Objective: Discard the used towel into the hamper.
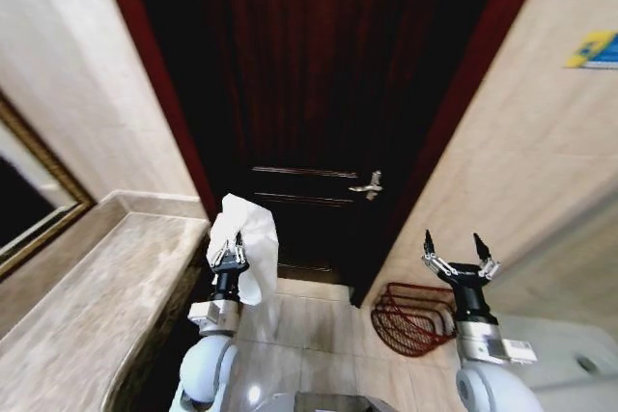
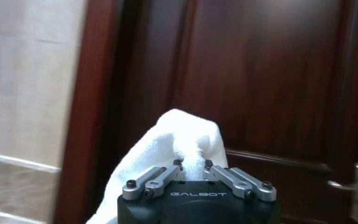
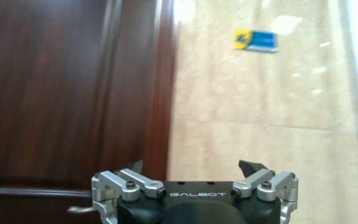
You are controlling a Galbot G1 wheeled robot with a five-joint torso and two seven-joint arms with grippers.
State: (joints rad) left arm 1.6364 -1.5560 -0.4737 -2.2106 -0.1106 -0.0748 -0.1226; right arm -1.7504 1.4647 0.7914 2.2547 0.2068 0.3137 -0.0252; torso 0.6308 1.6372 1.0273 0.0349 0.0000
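White terry cloth is what I see bunched in my left gripper (image 1: 229, 255): the towel (image 1: 245, 238) is pinched between the closed fingers, rising above them and draping down beside the arm, held up in the air next to the end of the stone counter (image 1: 97, 306) on my left. From the left wrist view the towel (image 2: 179, 140) stands up out of the gripper (image 2: 191, 165) as a soft peak, with the dark wooden door (image 2: 260, 84) behind it. My right gripper (image 1: 457, 250) is raised on the right side with its fingers spread wide and nothing between them; the right wrist view shows the same open gripper (image 3: 195, 169) pointed toward the door edge and the beige tiled wall (image 3: 260, 116), which carries a small blue and yellow sticker (image 3: 255, 40). The hamper (image 1: 410, 318) sits on the floor against the right wall, just beside the door frame, below and slightly left of my right gripper, well apart from the towel.
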